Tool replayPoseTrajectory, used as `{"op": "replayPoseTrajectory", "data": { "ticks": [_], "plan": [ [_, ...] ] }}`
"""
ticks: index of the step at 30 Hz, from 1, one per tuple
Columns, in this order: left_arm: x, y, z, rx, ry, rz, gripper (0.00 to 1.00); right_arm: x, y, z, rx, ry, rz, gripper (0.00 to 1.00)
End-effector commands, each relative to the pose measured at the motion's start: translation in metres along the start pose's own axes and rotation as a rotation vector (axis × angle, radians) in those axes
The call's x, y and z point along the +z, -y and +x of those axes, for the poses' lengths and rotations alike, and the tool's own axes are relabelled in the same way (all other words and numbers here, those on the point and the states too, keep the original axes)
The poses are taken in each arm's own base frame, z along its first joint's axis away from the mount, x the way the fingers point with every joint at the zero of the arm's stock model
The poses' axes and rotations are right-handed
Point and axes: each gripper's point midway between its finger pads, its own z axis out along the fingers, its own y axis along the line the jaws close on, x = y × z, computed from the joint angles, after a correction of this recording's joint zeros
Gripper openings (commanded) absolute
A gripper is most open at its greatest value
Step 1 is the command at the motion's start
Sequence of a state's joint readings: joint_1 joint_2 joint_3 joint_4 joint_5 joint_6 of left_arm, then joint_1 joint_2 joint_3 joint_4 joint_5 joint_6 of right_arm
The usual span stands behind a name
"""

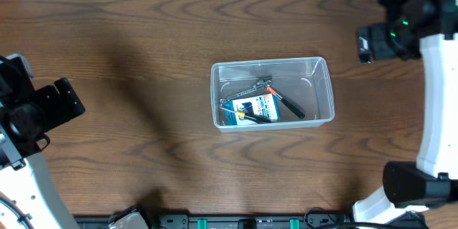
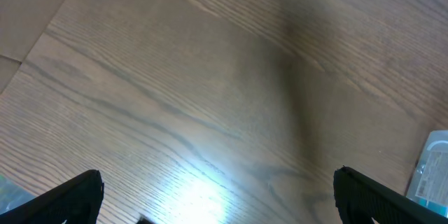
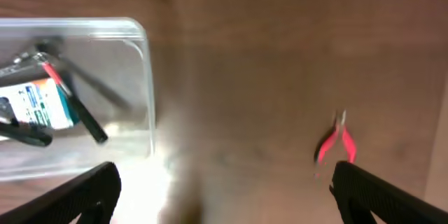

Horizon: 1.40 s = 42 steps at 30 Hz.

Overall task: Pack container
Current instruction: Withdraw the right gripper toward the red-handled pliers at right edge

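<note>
Container (image 1: 315, 79) sits mid-desk, long axis running between the two arms. It is clear rimmed plastic with rounded corners. Inside are a blue-and-white box (image 1: 256, 107) and a red-and-black hand tool (image 1: 286, 101). Small red-handled pliers (image 3: 337, 143) lie on the wood-grain desk (image 1: 107, 28) beyond the container's short end, well apart from it, handles seemingly toward the right fingers (image 3: 84, 196), which are spread wide and empty. Right arm is nearer and the likely picker. Left fingers (image 2: 63, 199) are also spread and empty, off the container's opposite end.

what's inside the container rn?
In the container: a blue-and-white box, a metal tool with an orange-and-black handle, and a slim black tool across the box. Anything under the box is covered.
</note>
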State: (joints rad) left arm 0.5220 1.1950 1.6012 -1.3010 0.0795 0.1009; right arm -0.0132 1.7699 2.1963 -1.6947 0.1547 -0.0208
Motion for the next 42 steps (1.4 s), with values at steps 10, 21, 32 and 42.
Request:
{"op": "replayPoseTrajectory", "data": {
  "ticks": [10,21,32,42],
  "plan": [
    [-0.002,0.0,-0.003,-0.016,0.009,0.004,0.98,-0.014,0.009,0.014,0.146,0.025,-0.101,0.99],
    [-0.002,0.0,-0.003,-0.016,0.009,0.004,0.98,-0.052,0.065,0.066,0.409,0.102,-0.004,0.99],
    [-0.002,0.0,-0.003,-0.016,0.009,0.004,0.98,-0.016,0.069,0.166,0.58,-0.098,0.067,0.99],
    [-0.002,0.0,-0.003,-0.016,0.009,0.004,0.98,0.048,0.069,0.161,0.47,-0.17,0.042,0.99]
  ]
}}
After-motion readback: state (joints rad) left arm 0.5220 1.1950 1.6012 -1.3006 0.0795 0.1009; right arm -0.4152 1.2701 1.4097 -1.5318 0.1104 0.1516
